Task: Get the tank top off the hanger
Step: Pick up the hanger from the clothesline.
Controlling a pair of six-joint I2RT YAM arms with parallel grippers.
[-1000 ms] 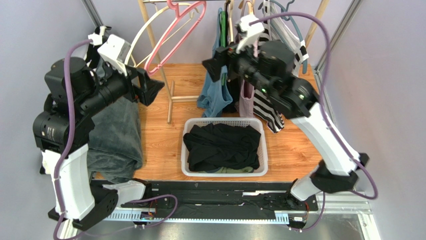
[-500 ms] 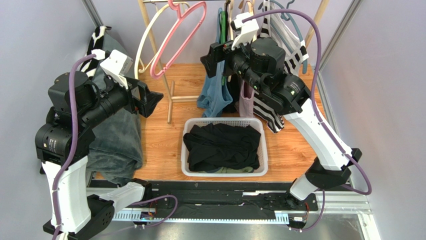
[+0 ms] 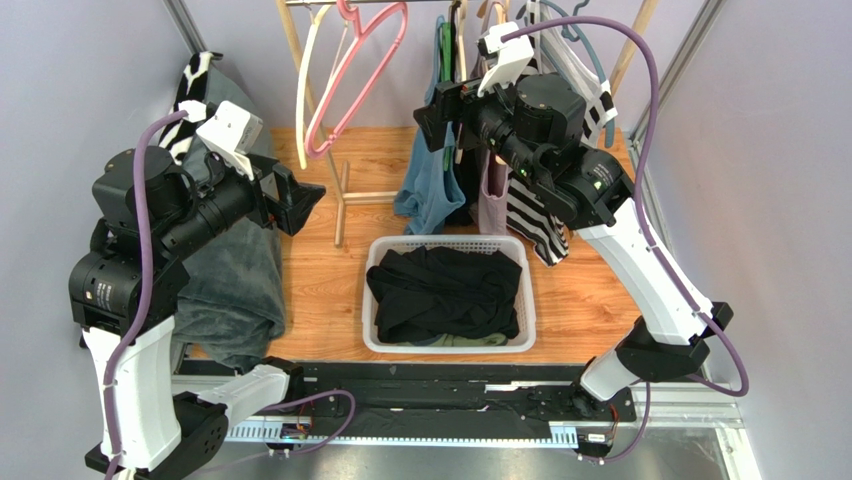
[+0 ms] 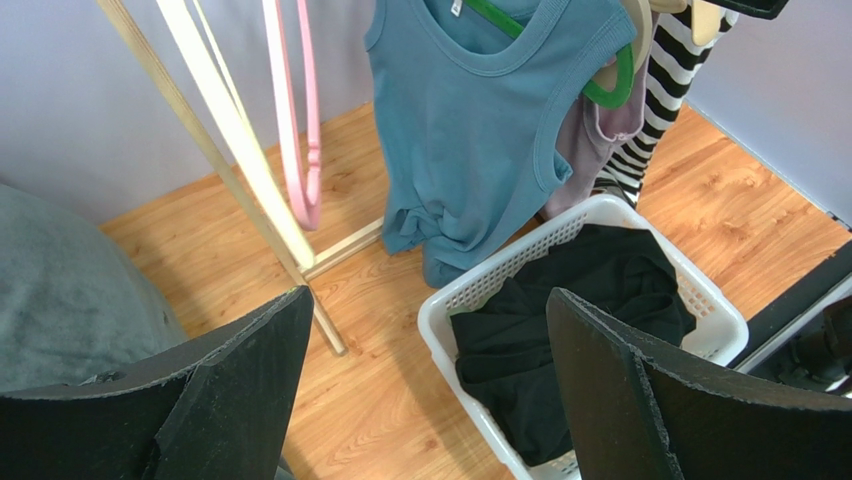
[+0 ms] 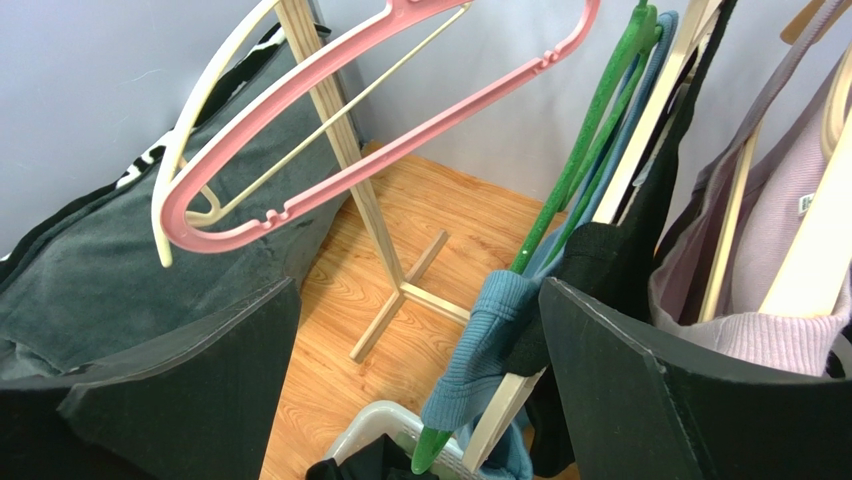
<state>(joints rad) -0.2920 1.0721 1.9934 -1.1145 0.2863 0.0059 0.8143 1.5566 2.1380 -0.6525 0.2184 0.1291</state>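
Far to the left of the white basket [image 3: 449, 243], a grey blanket [image 3: 235, 270] lies heaped on the wooden floor. The left gripper [image 4: 428, 300] hovers above and to the left of the basket. Its jaws are spread wide with nothing between them, and they face the basket and the garments behind it.

Behind the basket and off to its left, a cream hanger [image 3: 304, 100] and a pink hanger [image 4: 283, 130] hang bare and tilted beside the wooden rack post [image 3: 342, 205].

Just behind the basket's left rear corner hangs the blue tank top [image 4: 470, 130], on its green hanger [image 4: 612, 92]. Its bunched hem comes down close to the basket's back rim. Inside the basket lies a pile of black clothes [image 3: 445, 295].

The right gripper [image 5: 418, 288] sits high behind the basket, level with the top of the tank top, its jaws wide apart and gripping nothing. In its wrist view the green hanger and a fold of blue fabric lie just beside the right finger; whether they touch it I cannot tell.

Behind the basket's right rear corner hang a lilac top [image 3: 492, 205] and a black-and-white striped garment [image 3: 535, 225].
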